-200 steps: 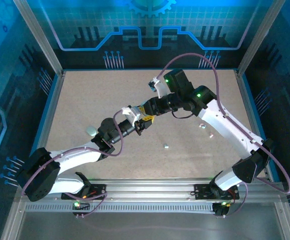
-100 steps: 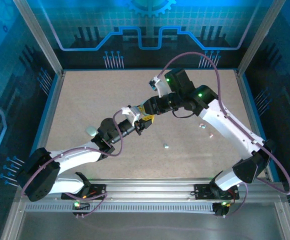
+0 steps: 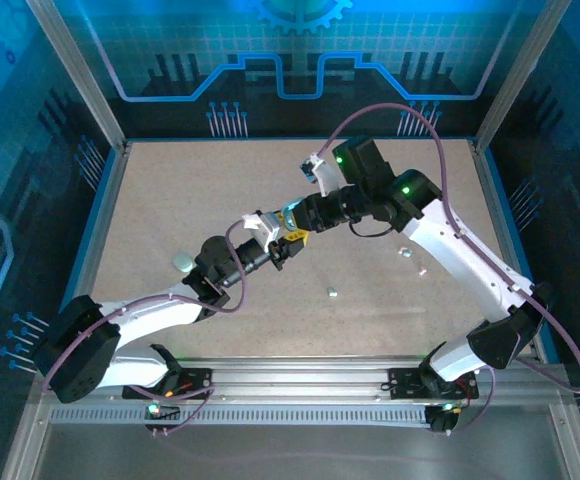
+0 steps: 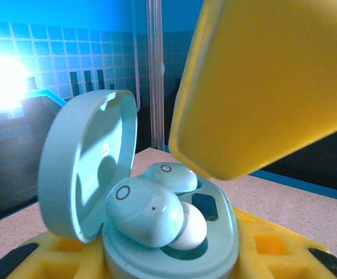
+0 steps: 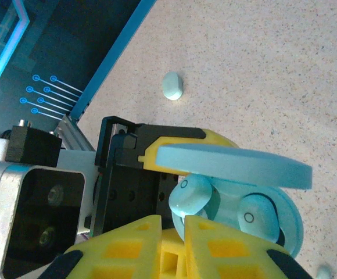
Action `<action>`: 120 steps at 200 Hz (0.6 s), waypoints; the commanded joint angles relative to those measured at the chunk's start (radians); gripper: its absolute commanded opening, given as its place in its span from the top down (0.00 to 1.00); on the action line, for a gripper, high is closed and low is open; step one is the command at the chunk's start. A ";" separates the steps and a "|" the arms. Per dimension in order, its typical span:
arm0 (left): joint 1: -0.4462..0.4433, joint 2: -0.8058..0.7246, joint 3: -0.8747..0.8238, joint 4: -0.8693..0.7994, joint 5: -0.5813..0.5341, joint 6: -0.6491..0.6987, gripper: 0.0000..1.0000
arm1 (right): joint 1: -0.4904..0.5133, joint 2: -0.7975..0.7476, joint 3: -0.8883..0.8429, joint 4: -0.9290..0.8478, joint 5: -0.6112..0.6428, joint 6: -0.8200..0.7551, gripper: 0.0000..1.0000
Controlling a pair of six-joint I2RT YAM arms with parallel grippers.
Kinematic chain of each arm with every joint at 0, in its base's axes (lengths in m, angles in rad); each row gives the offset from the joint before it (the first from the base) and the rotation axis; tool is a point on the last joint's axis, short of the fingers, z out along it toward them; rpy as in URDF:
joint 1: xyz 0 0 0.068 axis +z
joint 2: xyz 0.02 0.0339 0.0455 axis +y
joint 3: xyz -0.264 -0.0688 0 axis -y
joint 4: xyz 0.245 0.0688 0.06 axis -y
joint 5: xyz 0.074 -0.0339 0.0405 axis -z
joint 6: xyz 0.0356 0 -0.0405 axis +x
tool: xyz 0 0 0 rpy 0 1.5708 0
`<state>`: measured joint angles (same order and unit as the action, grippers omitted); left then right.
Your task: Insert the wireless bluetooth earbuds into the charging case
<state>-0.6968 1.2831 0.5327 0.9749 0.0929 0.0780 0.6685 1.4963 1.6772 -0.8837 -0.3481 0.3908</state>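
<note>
The charging case [image 4: 70, 174] is smooth mint plastic with a soft sheen. The earbuds [image 4: 142, 212] are glossy plastic of the same tint, one with a paler matt tip. The right end effector [image 5: 181, 225] has matt yellow plastic fingers [image 5: 232, 250]. The desk [image 3: 170, 200] is speckled, grainy and matt. The near rail [image 3: 300, 375] is bare metal.
</note>
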 commanded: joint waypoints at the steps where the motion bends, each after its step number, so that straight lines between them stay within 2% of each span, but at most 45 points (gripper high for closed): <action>1: -0.009 -0.008 0.023 0.045 -0.011 -0.011 0.64 | 0.006 0.008 0.023 -0.051 0.001 -0.023 0.82; 67: -0.009 -0.010 0.029 0.037 0.001 -0.014 0.64 | 0.017 0.045 0.044 -0.043 0.001 -0.023 0.82; 120: -0.009 -0.019 0.023 0.036 -0.006 -0.011 0.64 | 0.024 0.048 0.052 -0.079 0.069 -0.044 0.81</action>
<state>-0.6968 1.2831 0.5327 0.9710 0.0929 0.0776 0.6754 1.5417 1.6993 -0.9195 -0.3222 0.3798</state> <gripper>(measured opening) 0.383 0.186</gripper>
